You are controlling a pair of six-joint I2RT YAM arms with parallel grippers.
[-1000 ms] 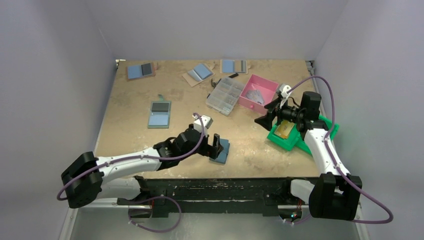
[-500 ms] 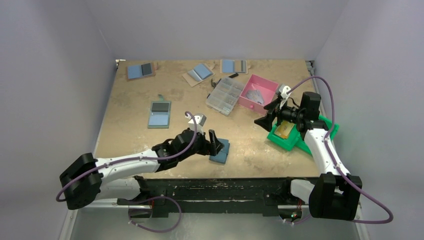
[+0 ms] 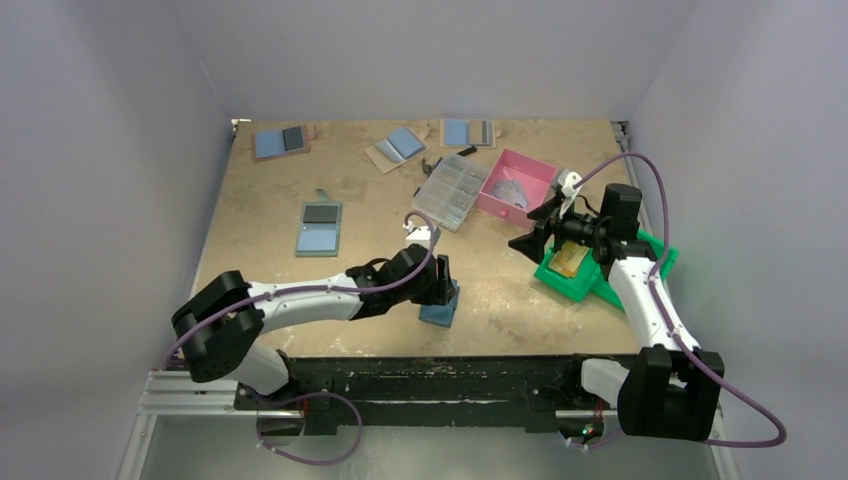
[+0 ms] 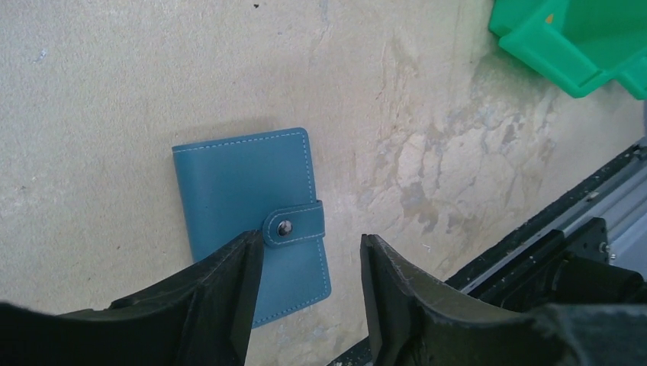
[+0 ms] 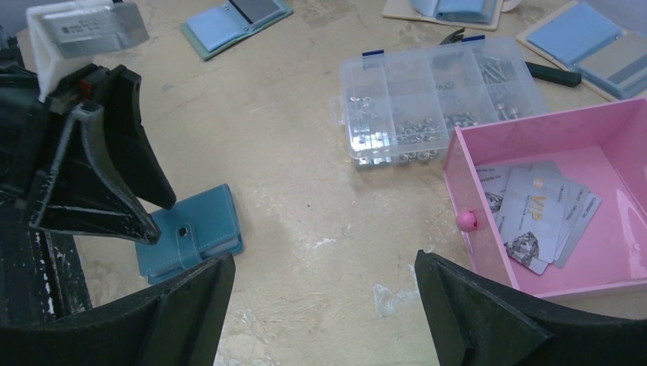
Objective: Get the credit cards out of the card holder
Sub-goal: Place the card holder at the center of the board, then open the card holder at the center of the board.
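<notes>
**Top external view.** The left gripper point(image 3: 443, 281) stands over the far end of the card holder point(image 3: 439, 314). The holder lies closed on the table point(image 3: 270, 270), near the front edge and between the two arms. The right gripper point(image 3: 536, 228) hangs above the green bin point(image 3: 590, 285), well apart from the holder, with its jaws wide apart and nothing in them.

**Left wrist view.** The jaws stand about half apart and hold nothing. One finger overlaps the spine-side edge of the holder and the other is over bare table. Neither finger touches the leather. The snap strap point(image 4: 295, 223) is fastened, so the credit cards are not visible.

**Right wrist view.** The holder lies flat just under the left fingers. Loose cards point(image 5: 538, 217) lie in the pink box point(image 5: 488, 263), beside a clear parts organiser point(image 5: 435, 99).

**Hazards.**
- The holder is thin and lies flat. Jaws that close without getting under an edge are likely to slide off it or push it toward the table edge.
- A pinch across the strap would hold the snap shut instead of releasing it.
- A pinch on one cover only could lift the holder still closed.

**Change from the earlier frames.**
- The left arm has reached further forward, bringing the gripper from beside the holder to over it.
- Its jaws have narrowed from fully spread.
- The holder and the right arm have not visibly moved.
</notes>
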